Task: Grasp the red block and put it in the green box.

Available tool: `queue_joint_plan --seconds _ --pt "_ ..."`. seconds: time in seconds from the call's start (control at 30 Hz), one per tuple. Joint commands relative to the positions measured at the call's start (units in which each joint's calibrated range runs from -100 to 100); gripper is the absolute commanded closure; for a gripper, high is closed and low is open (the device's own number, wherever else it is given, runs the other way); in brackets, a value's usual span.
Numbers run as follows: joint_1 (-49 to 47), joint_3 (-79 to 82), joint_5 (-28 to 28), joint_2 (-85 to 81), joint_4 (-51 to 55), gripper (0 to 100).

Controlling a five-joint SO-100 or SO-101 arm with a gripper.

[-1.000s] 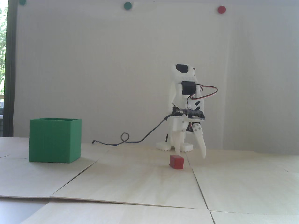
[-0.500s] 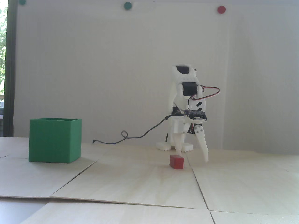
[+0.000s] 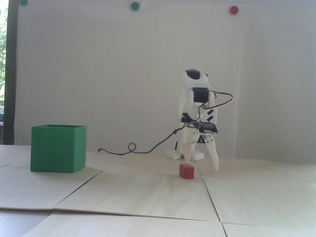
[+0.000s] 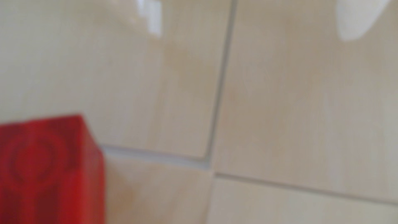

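Observation:
The red block [image 3: 186,171] lies on the pale wooden table, right of centre in the fixed view. It fills the lower left corner of the blurred wrist view [image 4: 49,172]. My white gripper [image 3: 202,165] hangs open just behind and above the block, tips close to the table. One fingertip [image 3: 187,158] stands right behind the block's top; the other [image 3: 216,166] is well to its right. In the wrist view the gripper [image 4: 252,32] shows only two white tips at the top edge, nothing between them. The green box [image 3: 58,148] stands at the left, far from the gripper.
The table is made of pale wooden panels with seams [image 3: 209,195]. A dark cable [image 3: 138,150] trails from the arm across the table behind. The arm's white base [image 3: 184,155] stands behind the block. Coloured dots are on the back wall [image 3: 233,9].

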Motion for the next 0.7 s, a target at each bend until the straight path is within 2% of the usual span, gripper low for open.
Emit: queue_joint_plan --seconds 0.0,0.2,0.33,0.43,0.67 --pt "-3.0 -4.3 0.3 -0.2 1.0 70" --pt "-6.7 -8.1 0.3 0.1 -0.3 70" --pt "-9.5 -11.6 0.0 0.5 3.3 70" --pt "-8.2 -13.7 -0.4 0.6 5.5 70" --pt "-1.8 -16.9 -5.3 0.8 5.1 70"
